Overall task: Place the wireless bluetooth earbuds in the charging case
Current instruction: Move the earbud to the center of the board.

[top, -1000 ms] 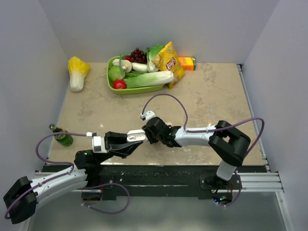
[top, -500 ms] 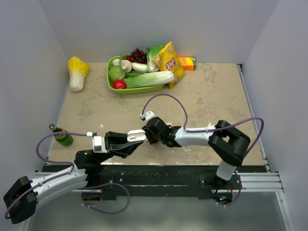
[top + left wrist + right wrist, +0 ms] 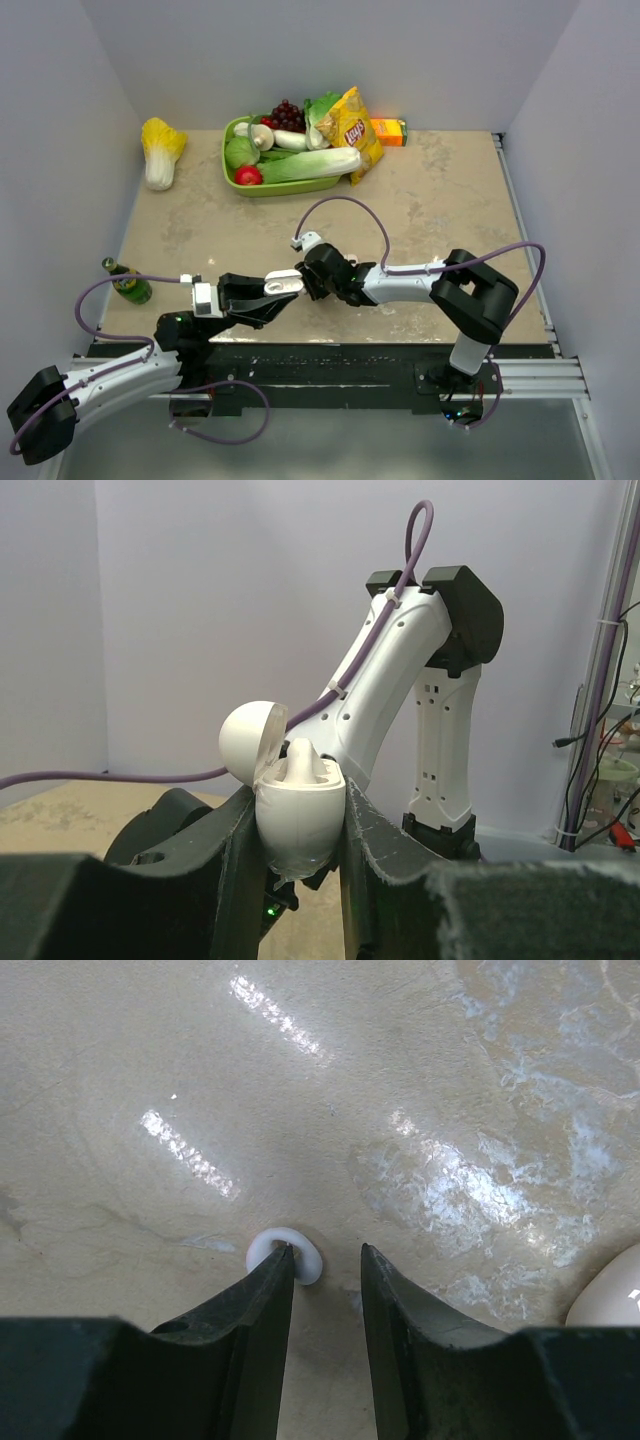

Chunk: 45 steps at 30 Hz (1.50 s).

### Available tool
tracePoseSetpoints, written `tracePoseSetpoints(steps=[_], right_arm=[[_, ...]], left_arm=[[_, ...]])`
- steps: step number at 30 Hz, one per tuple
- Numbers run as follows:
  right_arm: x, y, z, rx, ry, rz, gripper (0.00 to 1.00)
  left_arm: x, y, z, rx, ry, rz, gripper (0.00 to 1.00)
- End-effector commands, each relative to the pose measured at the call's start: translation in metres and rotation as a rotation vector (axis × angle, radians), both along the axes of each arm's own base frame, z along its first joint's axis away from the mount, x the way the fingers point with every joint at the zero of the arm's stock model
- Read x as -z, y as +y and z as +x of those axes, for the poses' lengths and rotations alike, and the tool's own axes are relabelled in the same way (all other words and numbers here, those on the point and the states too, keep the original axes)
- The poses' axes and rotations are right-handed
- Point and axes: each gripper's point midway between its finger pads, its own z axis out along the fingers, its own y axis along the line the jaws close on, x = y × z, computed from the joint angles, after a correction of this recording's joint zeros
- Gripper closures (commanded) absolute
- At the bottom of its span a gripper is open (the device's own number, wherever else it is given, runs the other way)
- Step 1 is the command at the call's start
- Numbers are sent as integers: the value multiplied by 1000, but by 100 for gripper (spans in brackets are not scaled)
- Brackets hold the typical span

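Observation:
My left gripper (image 3: pixel 298 790) is shut on the charging case (image 3: pixel 300 820), a white rounded box held upright off the table with its lid (image 3: pixel 248 742) hinged open toward the back. One of the wireless bluetooth earbuds (image 3: pixel 300 758) stands in the case, its white top poking out. From above, the case (image 3: pixel 284 284) sits right beside my right gripper (image 3: pixel 308 275). The right gripper (image 3: pixel 327 1248) is open and low over the tabletop. A second small white earbud (image 3: pixel 310 1262) lies on the table at the tip of its left finger, outside the gap between the jaws.
A green tray (image 3: pixel 285 187) of vegetables, a yellow chips bag (image 3: pixel 352 130) and an orange box (image 3: pixel 390 131) stand at the back. A cabbage (image 3: pixel 160 150) lies at the back left, and a green bottle (image 3: pixel 128 283) at the left edge. Walls close in three sides.
The right arm has edged very slightly to the left. The left gripper and the case have stayed put.

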Motion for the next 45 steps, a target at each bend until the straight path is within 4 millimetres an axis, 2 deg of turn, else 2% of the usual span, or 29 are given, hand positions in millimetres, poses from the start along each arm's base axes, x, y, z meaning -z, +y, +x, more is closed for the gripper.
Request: tracePoseSetpoints(steps=[1, 5, 12, 16, 22, 26, 28, 30, 37, 38, 41, 45], right_arm=[[10, 4, -12, -32, 50, 17, 61], [14, 1, -14, 9, 70, 22, 59], [-22, -17, -3, 133, 7, 78, 56], [-30, -20, -6, 132, 4, 93, 56], [-18, -27, -14, 128, 29, 79, 57], [-21, -26, -15, 125, 29, 112, 59], [-22, -26, -17, 126, 31, 120, 65], [-22, -27, -16, 132, 32, 125, 79], [-10, -29, -15, 192, 59, 125, 99], [-10, -30, -14, 200, 60, 123, 99], [-8, -31, -14, 221, 71, 115, 74], [-22, -35, -12, 237, 37, 148, 67]], left_arm=[[21, 5, -1, -22, -5, 13, 100], [21, 5, -2, -20, -4, 10, 100], [21, 7, -1, -30, -4, 8, 100], [20, 7, -1, -30, -5, 5, 100], [20, 7, -2, -26, -1, 5, 100], [20, 7, -2, -27, 0, 5, 100], [21, 7, -1, -28, 0, 8, 100], [21, 6, -2, -27, 0, 8, 100], [21, 5, -2, -22, 4, 10, 100], [21, 5, -2, -23, 5, 9, 100], [20, 5, -2, -22, 5, 11, 100], [20, 6, -2, -26, 3, 11, 100]])
